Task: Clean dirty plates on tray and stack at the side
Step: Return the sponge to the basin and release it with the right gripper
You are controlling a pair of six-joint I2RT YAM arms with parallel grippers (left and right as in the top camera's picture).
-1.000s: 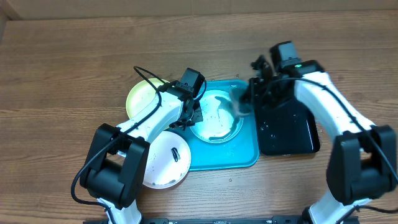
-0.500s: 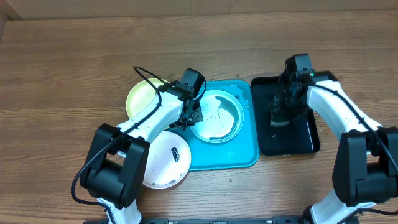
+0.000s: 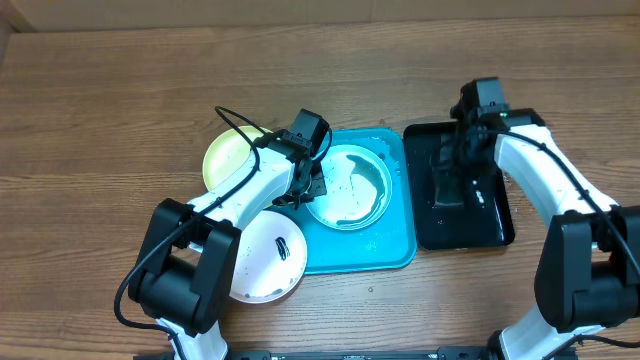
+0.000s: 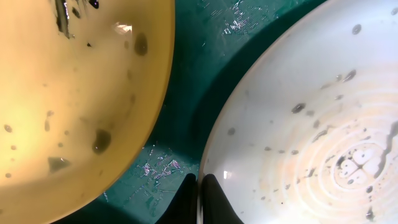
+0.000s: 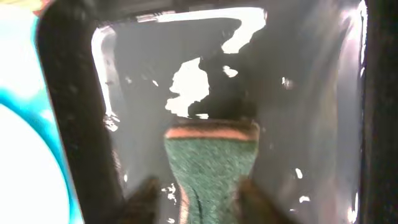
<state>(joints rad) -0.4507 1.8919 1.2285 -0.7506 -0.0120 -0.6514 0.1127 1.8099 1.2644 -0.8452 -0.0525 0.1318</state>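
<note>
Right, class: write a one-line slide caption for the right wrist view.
Green sponge lying in the wet black tray, between the parted fingers of the right gripper.

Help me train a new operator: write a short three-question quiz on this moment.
1. True or false: the teal-rimmed plate lies in the turquoise tray.
2. What is the right gripper above? A the turquoise tray; B the black tray; C a sink.
3. Fill in: in the right wrist view, a green ___ sits between the right gripper's fingers.

Key: 1 true. 2 B. 3 sponge.
</note>
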